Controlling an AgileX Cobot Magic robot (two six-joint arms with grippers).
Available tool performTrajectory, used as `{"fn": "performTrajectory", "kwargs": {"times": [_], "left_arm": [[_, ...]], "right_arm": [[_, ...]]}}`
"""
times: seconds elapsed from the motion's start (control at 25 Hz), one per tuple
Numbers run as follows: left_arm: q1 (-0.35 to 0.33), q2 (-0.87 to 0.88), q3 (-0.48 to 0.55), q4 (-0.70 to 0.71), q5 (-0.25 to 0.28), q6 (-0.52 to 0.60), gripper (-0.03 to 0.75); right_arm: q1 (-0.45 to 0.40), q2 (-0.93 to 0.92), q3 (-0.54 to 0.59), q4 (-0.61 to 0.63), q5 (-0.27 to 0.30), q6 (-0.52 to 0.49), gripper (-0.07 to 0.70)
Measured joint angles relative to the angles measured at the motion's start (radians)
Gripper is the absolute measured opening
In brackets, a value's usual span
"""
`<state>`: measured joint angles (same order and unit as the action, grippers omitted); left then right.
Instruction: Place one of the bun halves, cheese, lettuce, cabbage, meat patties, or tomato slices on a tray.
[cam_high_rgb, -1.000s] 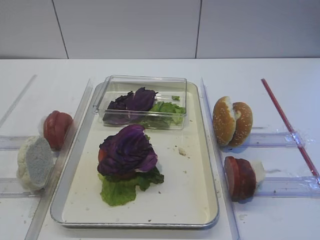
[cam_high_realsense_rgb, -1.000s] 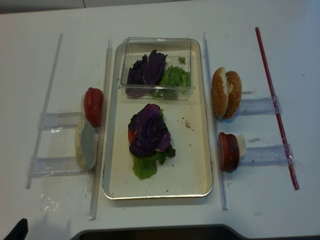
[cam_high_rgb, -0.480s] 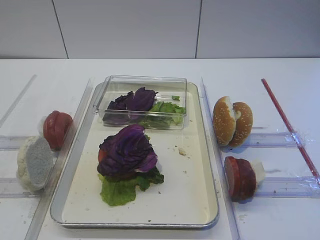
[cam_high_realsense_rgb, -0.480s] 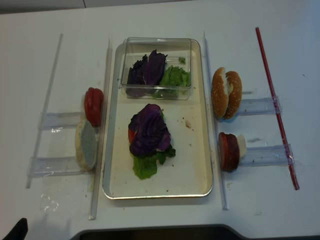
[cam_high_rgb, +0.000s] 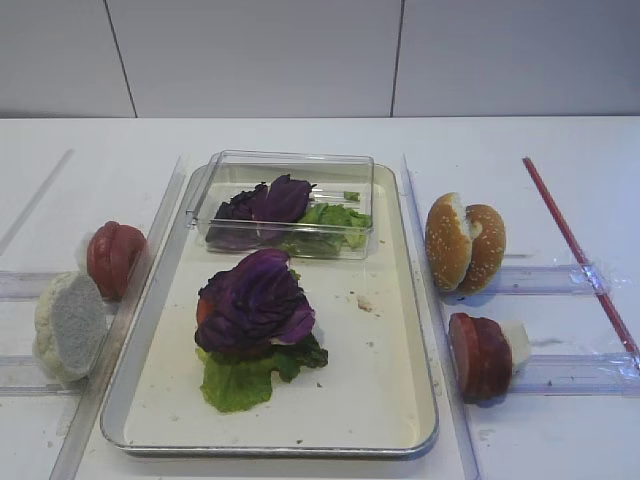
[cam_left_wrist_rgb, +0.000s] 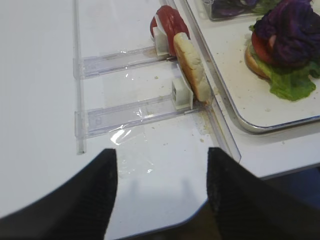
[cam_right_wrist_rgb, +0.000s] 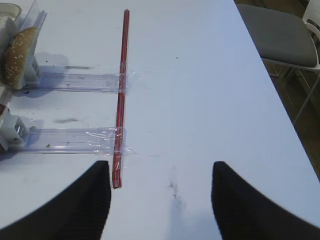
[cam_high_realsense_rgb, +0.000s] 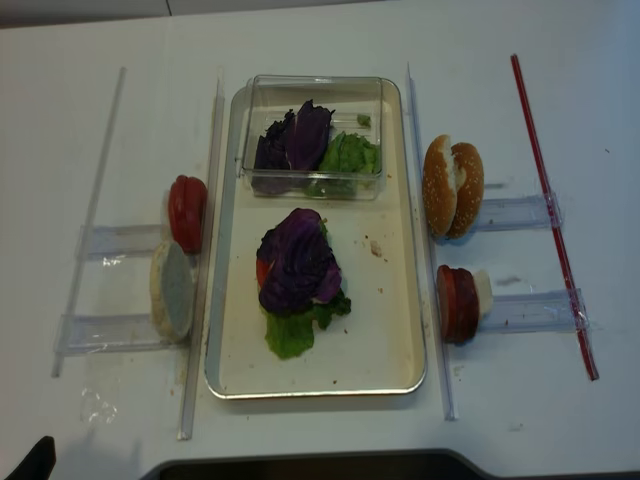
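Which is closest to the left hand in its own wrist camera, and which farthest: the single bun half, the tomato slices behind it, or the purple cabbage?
1. The bun half, straight ahead of the left hand, outside the tray.
2. The tomato slices, just behind it.
3. The cabbage, far right, on the tray.

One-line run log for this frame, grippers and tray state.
left gripper: open, empty | right gripper: open, empty | cabbage: on stack in tray | bun halves: left and right of tray

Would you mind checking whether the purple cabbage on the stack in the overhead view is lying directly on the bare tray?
No, the cabbage sits atop a stack, with lettuce spread beneath it on the tray.
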<state>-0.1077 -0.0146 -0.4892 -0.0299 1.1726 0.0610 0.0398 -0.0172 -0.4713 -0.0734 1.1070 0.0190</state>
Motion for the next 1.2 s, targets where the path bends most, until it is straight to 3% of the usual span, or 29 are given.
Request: {"fn": "performTrajectory", "kwargs": {"times": [1.2], "left_arm": [[0.000, 0.000, 0.000, 0.000, 0.000, 0.000, 0.368]], "right_arm": [[0.000, 0.000, 0.000, 0.000, 0.000, 0.000, 0.459]]}}
